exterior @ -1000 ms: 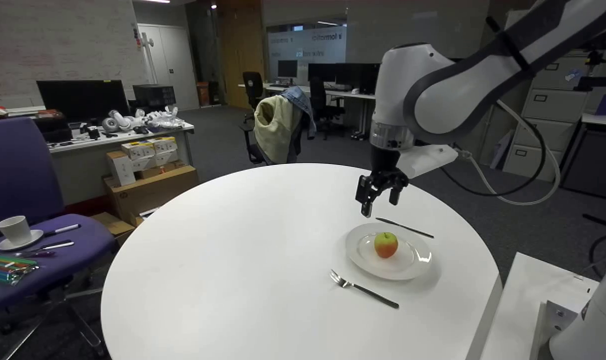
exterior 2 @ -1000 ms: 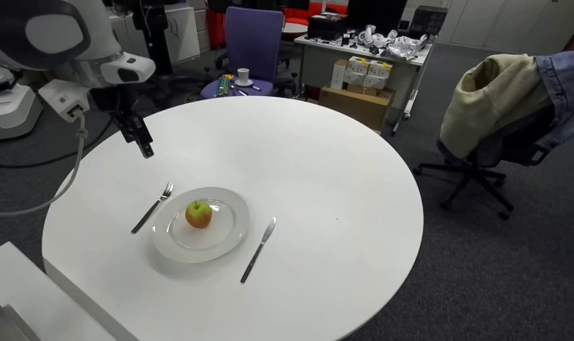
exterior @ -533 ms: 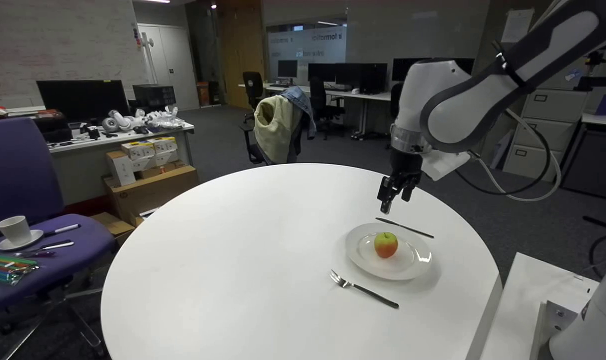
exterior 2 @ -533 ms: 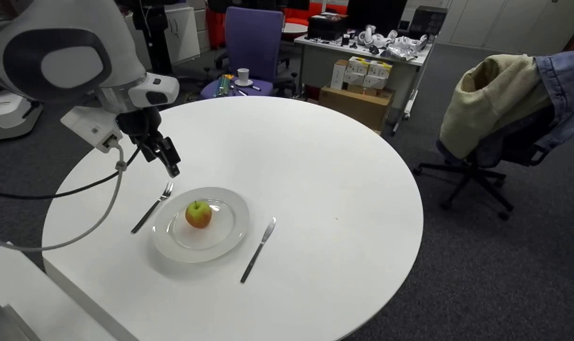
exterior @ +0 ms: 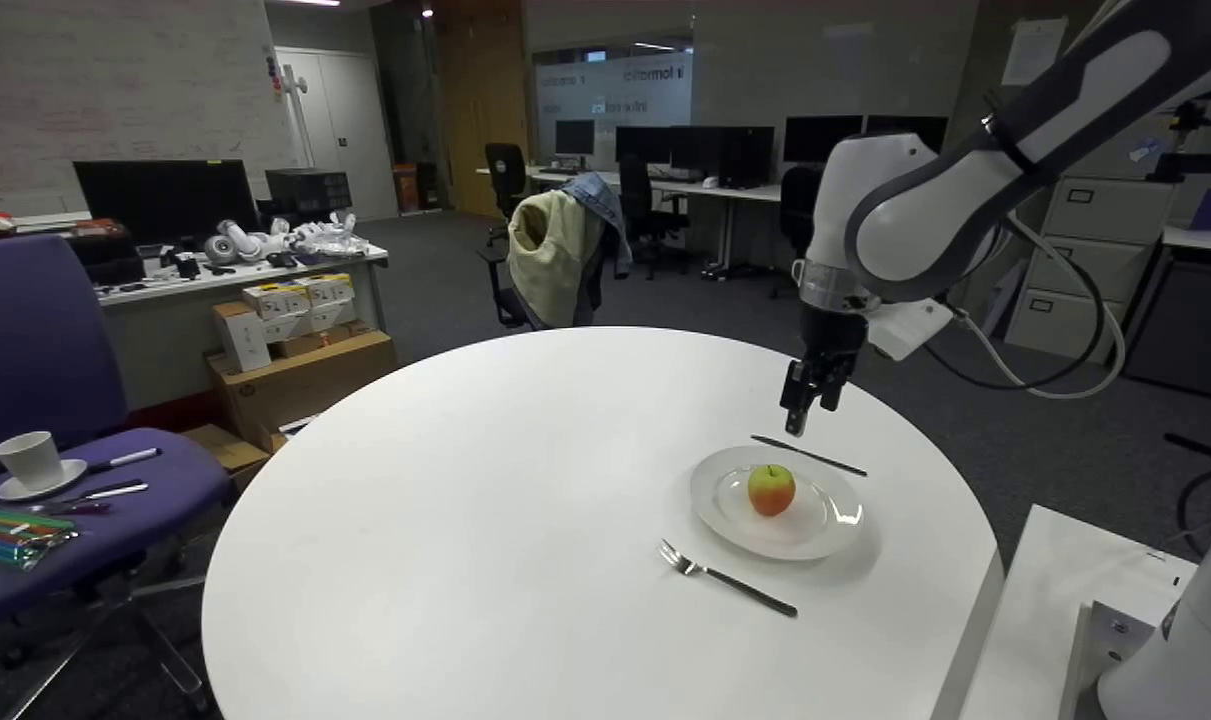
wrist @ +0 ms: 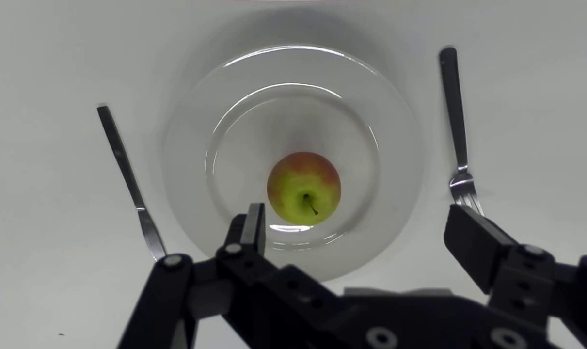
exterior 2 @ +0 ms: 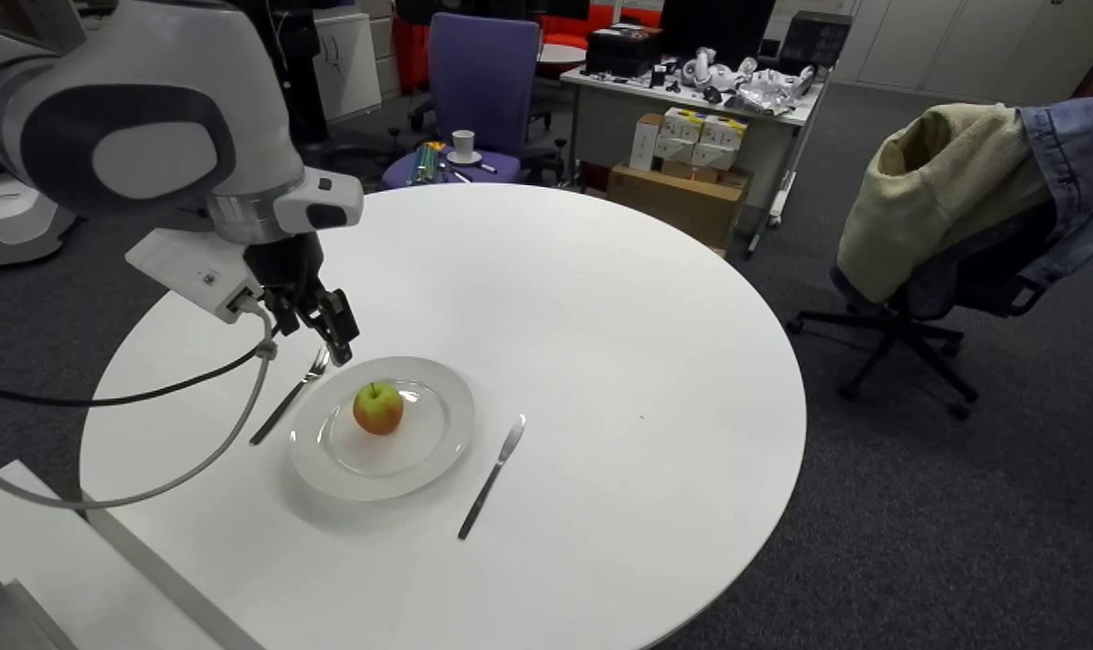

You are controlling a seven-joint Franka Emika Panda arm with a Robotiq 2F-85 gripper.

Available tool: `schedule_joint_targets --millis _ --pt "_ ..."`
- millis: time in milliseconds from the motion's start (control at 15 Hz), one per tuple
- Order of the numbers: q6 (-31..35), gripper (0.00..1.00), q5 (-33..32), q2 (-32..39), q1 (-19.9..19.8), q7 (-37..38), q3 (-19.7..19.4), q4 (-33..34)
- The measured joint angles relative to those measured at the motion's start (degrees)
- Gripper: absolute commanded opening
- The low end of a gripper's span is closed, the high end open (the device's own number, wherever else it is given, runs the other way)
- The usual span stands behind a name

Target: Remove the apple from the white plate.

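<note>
The red and yellow-green apple (exterior: 771, 490) sits on the white plate (exterior: 825, 530) on the round table. Both also show in an exterior view, the apple (exterior 2: 378, 409) near the middle of the plate (exterior 2: 438, 451). In the wrist view the apple (wrist: 304, 188) lies just ahead of the left finger, on the plate (wrist: 293, 68). My gripper (wrist: 355, 208) is open and empty, its fingers wide apart. It hangs above the table near the plate's edge, apart from the apple, in both exterior views, here (exterior: 812, 416) and here (exterior 2: 316, 343). Nothing of the apple is hidden in the wrist view.
A knife (wrist: 121, 160) and a fork (wrist: 453, 106) lie on either side of the plate on the white table (exterior: 445, 520). The right finger overlaps the fork's tines in the wrist view. A purple chair (exterior: 145, 470) bears a small white cup (exterior: 31, 460) on its saucer.
My gripper has come lower and closer to the plate, moving right in an exterior view and right and down in an exterior view. The apple, plate and cutlery have not moved.
</note>
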Motion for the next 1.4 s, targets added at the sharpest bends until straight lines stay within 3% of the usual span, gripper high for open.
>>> schedule_joint_targets --millis 400,1400 --pt "0.1 1.00 -0.3 1.8 -0.1 0.2 0.0 0.2" --pt "3.6 1.00 -1.0 20.5 -2.2 0.4 -1.4 8.7"
